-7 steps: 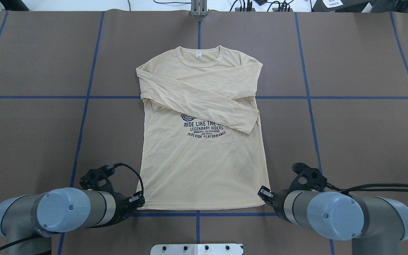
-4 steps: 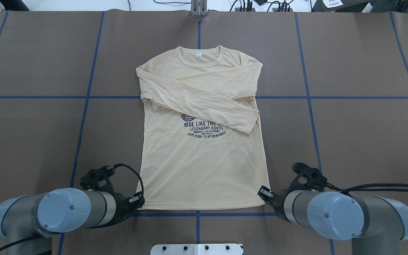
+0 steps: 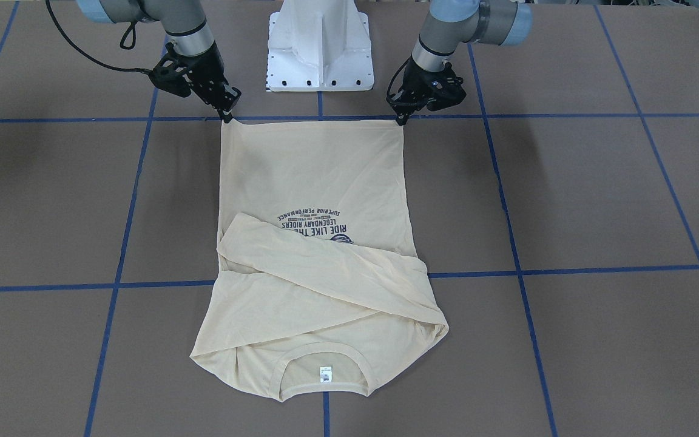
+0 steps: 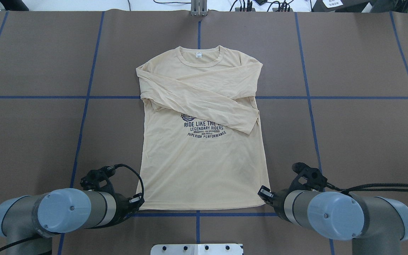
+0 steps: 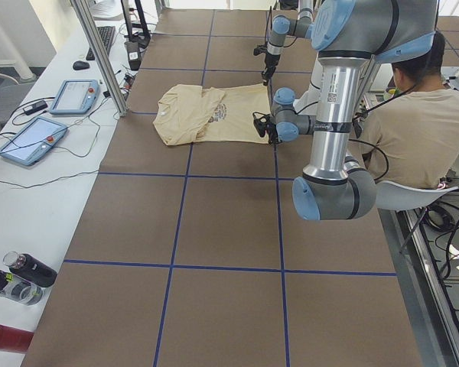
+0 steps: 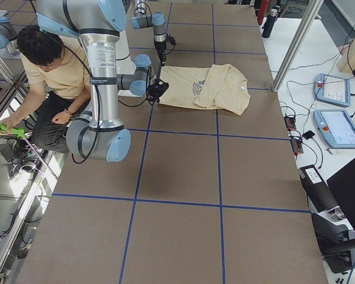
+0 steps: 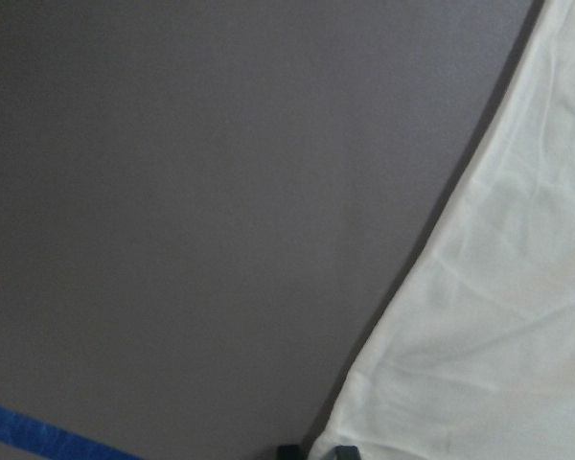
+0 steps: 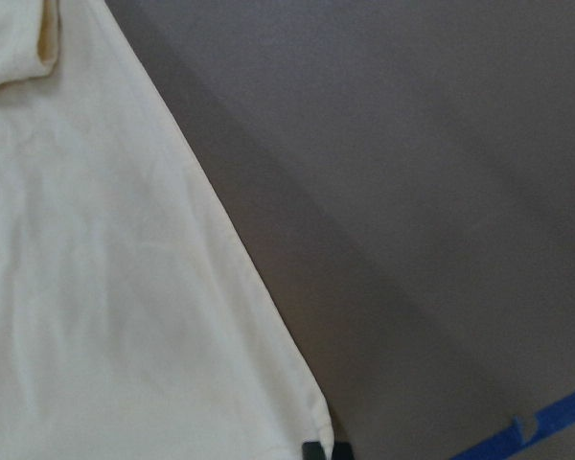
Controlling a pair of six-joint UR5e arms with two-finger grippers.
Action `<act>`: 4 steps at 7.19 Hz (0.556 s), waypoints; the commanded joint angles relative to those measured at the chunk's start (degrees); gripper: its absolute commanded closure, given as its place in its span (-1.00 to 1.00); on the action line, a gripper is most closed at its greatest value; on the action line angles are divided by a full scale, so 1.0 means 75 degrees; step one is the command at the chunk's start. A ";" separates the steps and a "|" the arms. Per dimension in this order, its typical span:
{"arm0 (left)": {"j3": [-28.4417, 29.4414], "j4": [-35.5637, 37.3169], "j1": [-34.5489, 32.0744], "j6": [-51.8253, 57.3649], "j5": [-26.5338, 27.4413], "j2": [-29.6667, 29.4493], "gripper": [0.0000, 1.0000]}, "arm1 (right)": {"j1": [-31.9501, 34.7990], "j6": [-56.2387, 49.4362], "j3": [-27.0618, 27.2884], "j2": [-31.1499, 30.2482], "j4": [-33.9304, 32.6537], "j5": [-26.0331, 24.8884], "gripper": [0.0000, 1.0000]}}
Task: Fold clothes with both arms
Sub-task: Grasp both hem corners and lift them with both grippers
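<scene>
The cream-yellow long-sleeved shirt (image 4: 204, 166) lies flat and face up on the brown table, collar (image 4: 199, 58) at the far side. Both sleeves are folded across the chest and cover part of the navy print (image 4: 205, 129). My left gripper (image 3: 401, 119) is shut on the near left hem corner; its fingertips meet at the hem in the left wrist view (image 7: 312, 450). My right gripper (image 3: 227, 115) is shut on the near right hem corner, also seen in the right wrist view (image 8: 324, 448). Both corners are held right at table level.
The white pedestal base (image 3: 319, 48) stands between the arms, just behind the hem. Blue tape lines (image 4: 83, 117) grid the table. A seated operator (image 5: 413, 122) is behind the robot. Pendants (image 5: 80, 95) and bottles (image 5: 15, 279) sit on a side bench.
</scene>
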 commanded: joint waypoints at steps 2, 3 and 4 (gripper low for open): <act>-0.1437 0.0941 -0.0094 -0.0011 -0.0269 0.0210 1.00 | 0.0011 0.0197 0.0461 -0.0034 -0.0058 0.0162 1.00; -0.1977 0.1586 -0.0094 -0.0057 -0.0398 0.0199 1.00 | 0.0000 0.0478 0.0764 -0.0069 -0.0082 0.0315 1.00; -0.2458 0.1940 -0.0094 -0.0116 -0.0399 0.0257 1.00 | 0.0011 0.0562 0.1208 -0.0301 -0.0082 0.0711 1.00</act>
